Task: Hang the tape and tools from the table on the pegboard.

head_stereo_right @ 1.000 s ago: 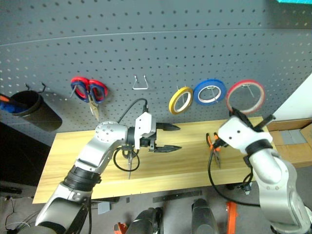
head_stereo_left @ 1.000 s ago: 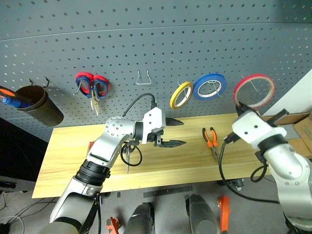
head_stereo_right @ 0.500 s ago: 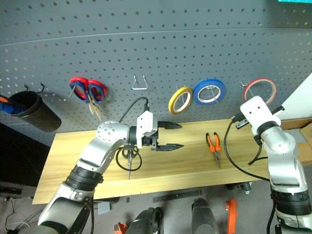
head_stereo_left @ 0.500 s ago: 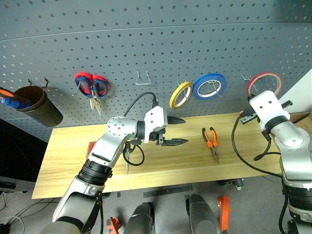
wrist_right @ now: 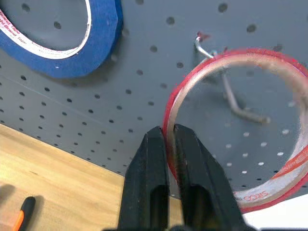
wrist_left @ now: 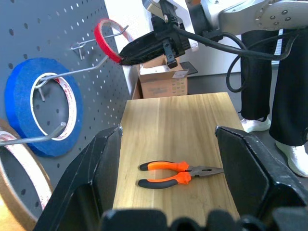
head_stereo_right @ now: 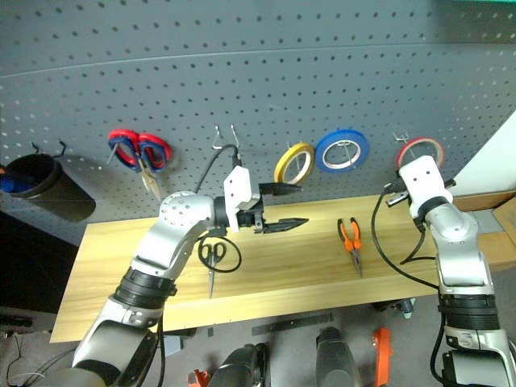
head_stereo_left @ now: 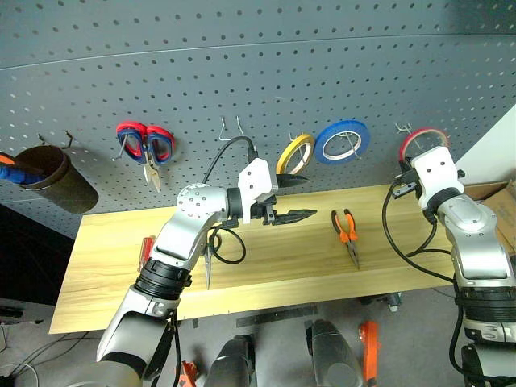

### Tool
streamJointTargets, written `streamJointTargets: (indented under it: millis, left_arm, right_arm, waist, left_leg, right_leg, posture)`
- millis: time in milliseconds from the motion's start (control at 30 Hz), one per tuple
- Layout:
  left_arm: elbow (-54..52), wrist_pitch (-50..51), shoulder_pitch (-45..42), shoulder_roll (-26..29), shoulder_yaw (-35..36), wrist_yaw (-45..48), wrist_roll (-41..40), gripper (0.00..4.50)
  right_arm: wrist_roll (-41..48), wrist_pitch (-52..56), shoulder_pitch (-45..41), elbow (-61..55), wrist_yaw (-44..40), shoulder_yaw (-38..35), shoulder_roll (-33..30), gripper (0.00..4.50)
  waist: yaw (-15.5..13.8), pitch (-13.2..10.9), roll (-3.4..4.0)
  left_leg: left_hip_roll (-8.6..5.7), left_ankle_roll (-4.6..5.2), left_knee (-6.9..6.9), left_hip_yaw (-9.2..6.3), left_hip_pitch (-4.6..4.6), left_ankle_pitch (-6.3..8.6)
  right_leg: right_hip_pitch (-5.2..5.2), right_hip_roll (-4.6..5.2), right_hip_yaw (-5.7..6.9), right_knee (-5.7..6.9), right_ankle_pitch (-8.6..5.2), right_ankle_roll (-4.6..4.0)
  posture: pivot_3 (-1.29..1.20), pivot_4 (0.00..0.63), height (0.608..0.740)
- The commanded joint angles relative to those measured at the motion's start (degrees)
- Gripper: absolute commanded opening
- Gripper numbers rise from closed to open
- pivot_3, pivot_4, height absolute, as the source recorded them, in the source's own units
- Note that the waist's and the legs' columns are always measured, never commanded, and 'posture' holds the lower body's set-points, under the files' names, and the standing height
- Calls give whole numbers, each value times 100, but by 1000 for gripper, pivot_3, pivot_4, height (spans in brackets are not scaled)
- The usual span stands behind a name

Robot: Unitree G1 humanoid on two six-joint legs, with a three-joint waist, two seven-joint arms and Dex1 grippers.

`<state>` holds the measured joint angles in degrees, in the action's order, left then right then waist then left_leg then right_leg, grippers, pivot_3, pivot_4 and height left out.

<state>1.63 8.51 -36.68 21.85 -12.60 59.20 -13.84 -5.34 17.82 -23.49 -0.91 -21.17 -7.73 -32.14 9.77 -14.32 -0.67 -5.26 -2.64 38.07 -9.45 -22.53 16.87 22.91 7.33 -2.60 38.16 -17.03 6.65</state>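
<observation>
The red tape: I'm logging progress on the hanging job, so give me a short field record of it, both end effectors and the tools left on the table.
red tape: around a pegboard hook, rim between the right end effector fingers
right end effector: fingers close on the tape rim
left end effector: open, empty, above the table
pliers: lying on the table
scissors: lying on the table
red-handled screwdriver: lying on the table

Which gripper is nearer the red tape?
Right. The right gripper has its jaws about the red tape's rim at the pegboard; the left gripper hovers over the table, well apart from it.
</observation>
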Motion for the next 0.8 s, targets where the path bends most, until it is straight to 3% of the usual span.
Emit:
streamJointTargets:
  millis: [33, 333, 467, 600, 800]
  left_arm:
    - [-168, -47, 77, 65, 130, -35, -57, 3316]
    - [97, -415, 746, 1063, 375, 127, 288, 3316]
    - [416, -719, 929, 1516, 451, 216, 477, 3316]
    - [507, -690, 988, 1672, 480, 262, 475, 3316]
    - [509, -601, 994, 1782, 435, 420, 484, 3316]
  right_arm:
    - [42, -31, 201, -421, 53, -24, 31, 1579]
    - [2, 2002, 1807, -2793, 337, 510, 927, 4483]
    - [-23, 3013, 1665, -3061, 649, 889, 1532, 4483]
    - [-182, 3800, 1227, -2598, 988, 1271, 1933, 4483]
    - [74, 3693, 263, -1012, 1072, 1108, 2205, 4483]
  waist:
    - [-1, 1, 1]
    - [7, 5, 7]
    - [-12, 5, 8]
    - [-28, 5, 7]
    - [-18, 6, 6]
  left_leg:
    - [0, 0, 0, 0, -3, 0]
    - [4, -1, 10, 16, -11, -1]
    - [8, -7, 23, 9, 3, -7]
    - [15, -14, 22, 7, 6, -16]
    - [65, -18, 15, 20, 5, -18]
  right_leg:
    - [5, 0, 0, 3, 0, 0]
    - [56, 4, -9, 69, 1, -4]
    - [56, 1, -10, 82, 16, -20]
    - [56, -10, -5, 86, 28, -27]
    - [59, -18, -4, 80, 31, -29]
  posture:
    - [-236, 245, 740]
    - [-240, 245, 740]
    - [-238, 247, 740]
    - [-229, 252, 740]
    - [-219, 255, 740]
